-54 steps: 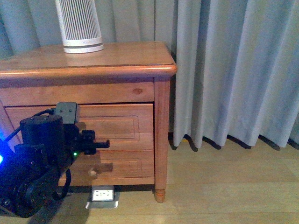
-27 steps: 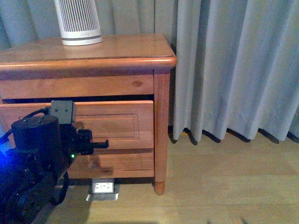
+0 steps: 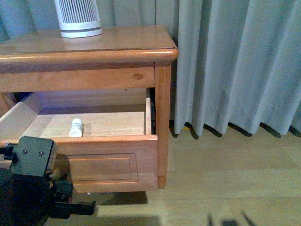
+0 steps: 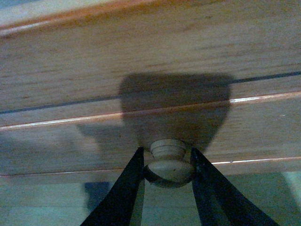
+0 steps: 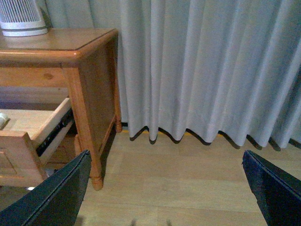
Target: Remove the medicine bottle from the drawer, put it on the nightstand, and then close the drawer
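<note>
White medicine bottle (image 3: pixel 76 127) lies on its side inside the open drawer (image 3: pixel 101 167) of the nightstand (image 3: pixel 122 44), near its front wall. The left gripper (image 4: pixel 167 157) pinches the knob (image 4: pixel 168 168); the right gripper (image 5: pixel 165 162) is spread wide, holding nothing.

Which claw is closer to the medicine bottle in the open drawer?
Left. The left claw grips the knob of the drawer, just in front of the medicine bottle. The right claw hangs open beyond the side of the nightstand, toward the curtain.
</note>
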Robot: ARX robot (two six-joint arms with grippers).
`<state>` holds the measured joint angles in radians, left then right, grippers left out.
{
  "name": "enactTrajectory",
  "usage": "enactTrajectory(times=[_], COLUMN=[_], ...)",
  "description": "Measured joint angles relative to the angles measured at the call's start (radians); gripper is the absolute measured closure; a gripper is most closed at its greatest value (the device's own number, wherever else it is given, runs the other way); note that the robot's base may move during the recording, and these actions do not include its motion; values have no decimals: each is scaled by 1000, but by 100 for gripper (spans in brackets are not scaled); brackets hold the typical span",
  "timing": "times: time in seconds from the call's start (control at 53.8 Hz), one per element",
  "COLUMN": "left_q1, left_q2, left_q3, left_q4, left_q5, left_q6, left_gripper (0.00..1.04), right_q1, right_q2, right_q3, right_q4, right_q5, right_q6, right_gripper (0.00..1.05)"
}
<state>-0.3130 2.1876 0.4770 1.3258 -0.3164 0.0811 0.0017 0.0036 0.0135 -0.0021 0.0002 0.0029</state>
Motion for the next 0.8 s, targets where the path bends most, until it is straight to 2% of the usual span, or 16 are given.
enactTrajectory(times=[0.167,0.428,0.595,0.8], left_q1=[-42,-33,-1,8], left_q2=[-82,-306,-598,-1025], left_q3=[-76,-143,-167,-185], left_q4=[-109,-241,-455,-738], left_q5=[28,27,25,14], left_q6=[-28,-39,-18,88], left_gripper=[43,6,7,7], right_q1=[0,0,0,0], right_q2=[0,0,0,0], right_q3=[0,0,0,0], right_q4=[0,0,0,0], right_q5=[0,0,0,0], right_q6=[0,0,0,0], right_gripper=[7,7,7,7])
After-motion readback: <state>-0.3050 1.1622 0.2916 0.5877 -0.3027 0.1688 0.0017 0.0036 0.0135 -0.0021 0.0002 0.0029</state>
